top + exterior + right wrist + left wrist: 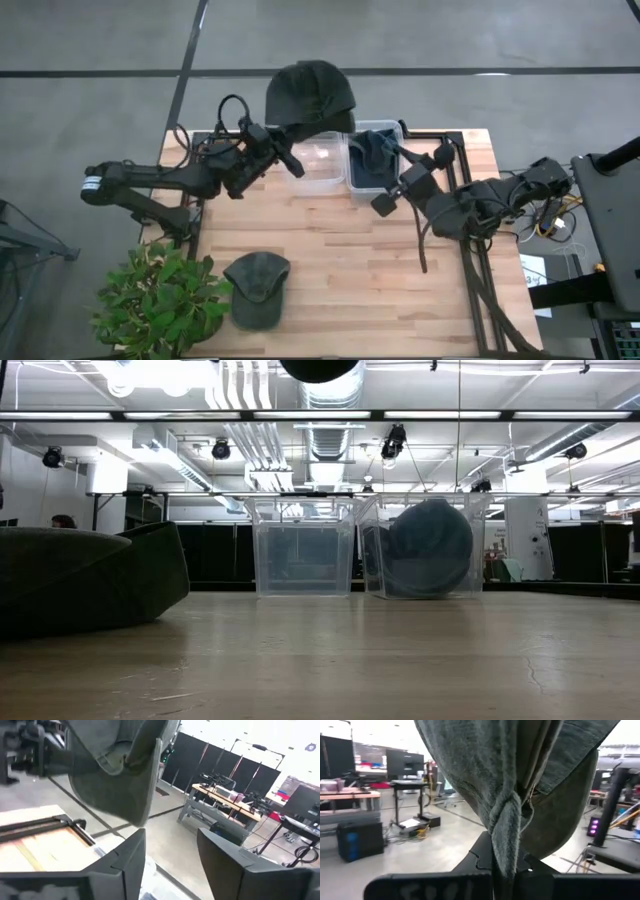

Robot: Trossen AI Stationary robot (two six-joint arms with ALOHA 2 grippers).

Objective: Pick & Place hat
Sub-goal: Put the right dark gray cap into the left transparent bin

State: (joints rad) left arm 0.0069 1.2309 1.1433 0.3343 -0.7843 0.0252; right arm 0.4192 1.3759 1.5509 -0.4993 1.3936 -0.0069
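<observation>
Dark green hat (310,95) hangs in the air over the clear bin (322,165), fabric bunched and pinched tight in the left gripper (292,160). Right gripper (384,200), beside the bin, stands with jaws apart, empty. No legible writing seen anywhere.

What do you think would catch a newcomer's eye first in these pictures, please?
Most striking is the dark green hat hanging in the air above the far edge of the table, pinched in the shut left gripper, just behind the empty clear bin. Next to that bin, a second clear bin already holds a blue hat, with the open right gripper beside it. Another green cap lies near the potted plant.
</observation>
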